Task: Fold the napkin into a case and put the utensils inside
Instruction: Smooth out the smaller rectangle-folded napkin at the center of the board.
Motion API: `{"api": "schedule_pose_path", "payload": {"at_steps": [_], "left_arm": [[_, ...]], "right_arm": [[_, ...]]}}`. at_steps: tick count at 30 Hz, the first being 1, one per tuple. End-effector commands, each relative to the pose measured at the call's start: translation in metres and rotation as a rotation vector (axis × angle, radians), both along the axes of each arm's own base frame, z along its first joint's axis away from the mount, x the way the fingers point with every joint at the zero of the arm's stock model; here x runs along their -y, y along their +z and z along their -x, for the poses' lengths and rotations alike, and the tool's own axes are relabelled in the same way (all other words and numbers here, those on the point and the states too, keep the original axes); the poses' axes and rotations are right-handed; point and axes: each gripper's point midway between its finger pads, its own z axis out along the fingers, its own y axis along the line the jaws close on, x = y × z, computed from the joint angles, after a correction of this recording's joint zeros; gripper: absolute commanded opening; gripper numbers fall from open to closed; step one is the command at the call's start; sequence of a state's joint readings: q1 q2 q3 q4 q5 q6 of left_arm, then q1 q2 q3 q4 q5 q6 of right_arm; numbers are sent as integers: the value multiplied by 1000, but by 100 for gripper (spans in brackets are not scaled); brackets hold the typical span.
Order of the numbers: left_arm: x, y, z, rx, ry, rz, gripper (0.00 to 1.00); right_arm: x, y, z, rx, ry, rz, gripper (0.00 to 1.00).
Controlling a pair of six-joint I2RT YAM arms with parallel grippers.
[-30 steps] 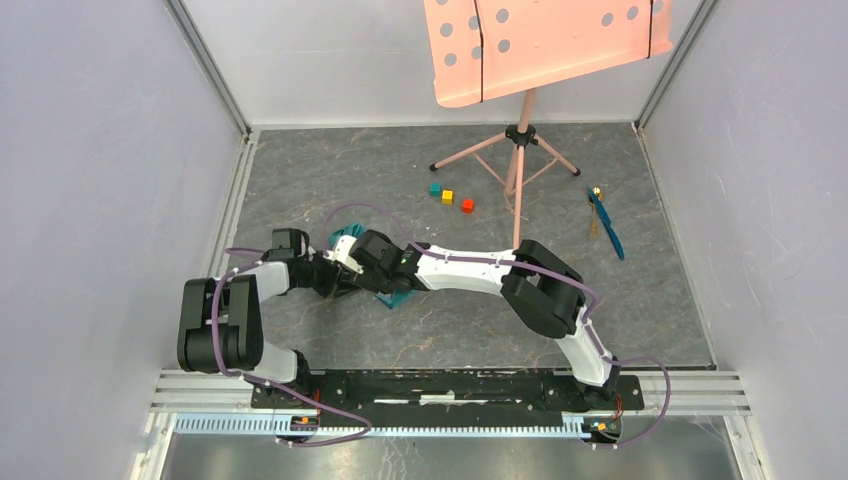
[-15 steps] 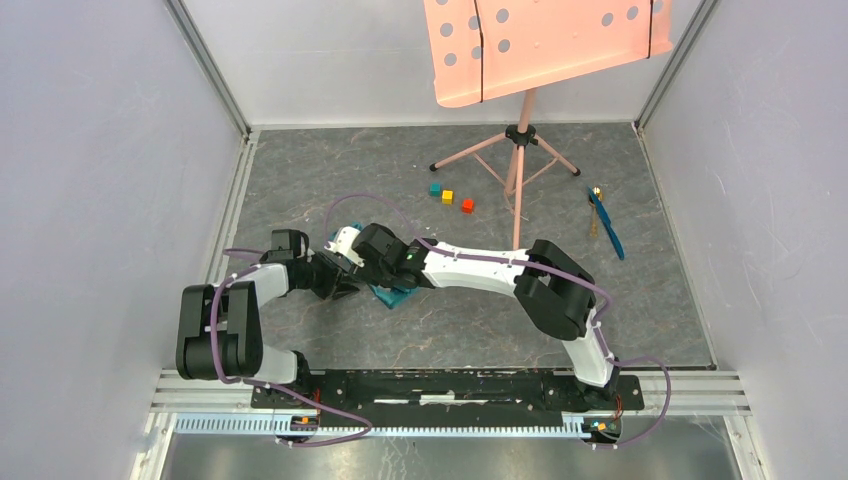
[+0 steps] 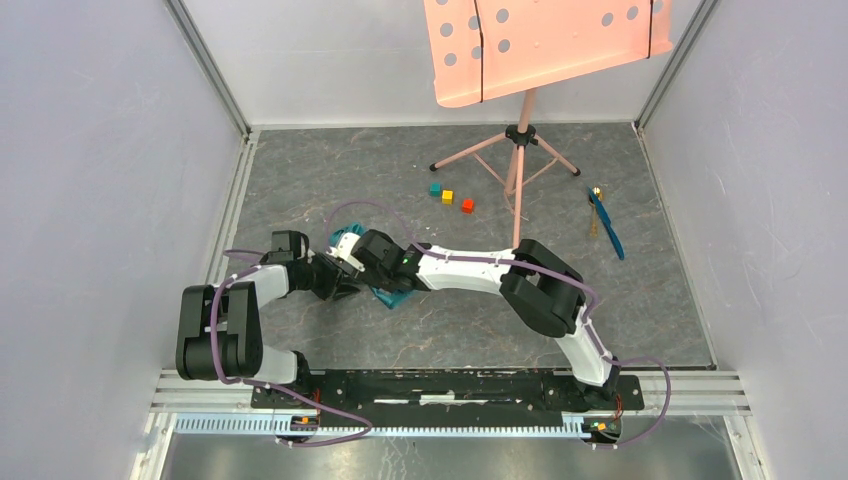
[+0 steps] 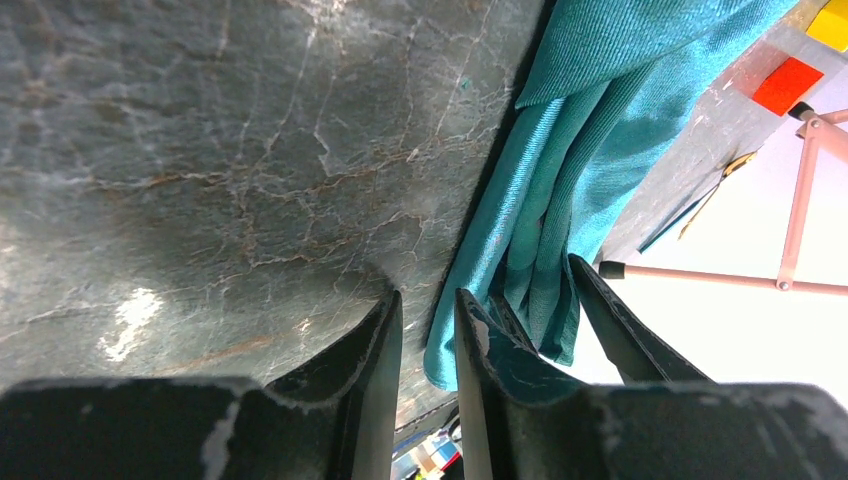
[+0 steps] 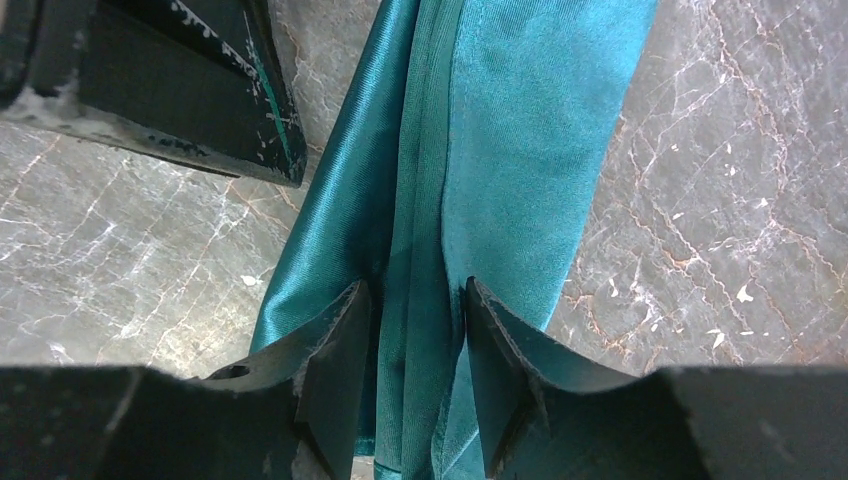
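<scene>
The teal-green napkin (image 5: pixel 520 120) is bunched into a long folded strip, lying on the marble floor. In the top view only bits of the napkin (image 3: pixel 398 296) show under the two wrists. My right gripper (image 5: pixel 415 285) is closing on a middle fold of it. My left gripper (image 4: pixel 428 295) sits right beside it, jaws a narrow gap apart, with the napkin (image 4: pixel 570 150) edge lying by its right finger and unpinched. From above the left gripper (image 3: pixel 340 282) and right gripper (image 3: pixel 350 255) nearly touch. The utensils, a blue piece (image 3: pixel 607 228) and a golden spoon (image 3: pixel 595 205), lie far right.
A pink music stand (image 3: pixel 520 150) stands at the back middle, its legs spread on the floor. Small teal (image 3: pixel 435 188), yellow (image 3: pixel 447 196) and red (image 3: pixel 467 205) cubes lie near its base. Grey walls close in both sides.
The right wrist swung slightly right and back again with the napkin. The left arm has barely moved. Utensils and cubes are unmoved.
</scene>
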State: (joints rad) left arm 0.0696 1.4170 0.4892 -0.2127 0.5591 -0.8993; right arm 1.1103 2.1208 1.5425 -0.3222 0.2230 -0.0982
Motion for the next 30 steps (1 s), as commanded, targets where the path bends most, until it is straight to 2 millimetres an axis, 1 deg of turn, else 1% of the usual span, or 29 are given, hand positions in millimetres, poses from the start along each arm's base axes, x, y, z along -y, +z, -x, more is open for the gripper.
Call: {"api": "schedule_pose_path", "payload": {"at_steps": [1, 3, 5, 8, 11, 13, 16, 17, 19, 21, 23, 25, 28, 30], "left_arm": [[1, -2, 4, 4, -10, -11, 33], [3, -1, 4, 6, -13, -10, 33], [3, -1, 4, 7, -14, -11, 33], [4, -2, 5, 4, -19, -14, 33], [5, -4, 6, 2, -19, -17, 33], [7, -5, 7, 2, -19, -15, 32], [9, -7, 8, 0, -23, -17, 30], [10, -8, 8, 0, -26, -20, 30], [10, -9, 8, -3, -25, -19, 30], [10, -10, 7, -3, -19, -21, 29], [9, -12, 8, -6, -11, -25, 29], [17, -12, 11, -4, -38, -26, 28], [18, -13, 13, -4, -40, -34, 26], [19, -13, 13, 0, -42, -37, 24]], "right_arm": [[-6, 2, -10, 31, -35, -32, 46], [-6, 0, -11, 34, -39, -28, 44], [-8, -2, -12, 33, -41, -27, 39], [-11, -2, -13, 32, -43, -33, 30], [-14, 3, -13, 29, -42, -49, 21], [-16, 9, -12, 25, -42, -60, 15], [-20, 25, -10, 14, -38, -92, 5], [-21, 31, -9, 10, -37, -107, 4], [-25, 41, -6, -5, -32, -132, 1], [-27, 43, -1, -33, -28, -137, 0], [-30, 41, 3, -67, -21, -144, 0], [-32, 36, 7, -98, -28, -155, 0], [-35, 30, 13, -145, -32, -171, 0], [-37, 29, 14, -168, -38, -185, 0]]}}
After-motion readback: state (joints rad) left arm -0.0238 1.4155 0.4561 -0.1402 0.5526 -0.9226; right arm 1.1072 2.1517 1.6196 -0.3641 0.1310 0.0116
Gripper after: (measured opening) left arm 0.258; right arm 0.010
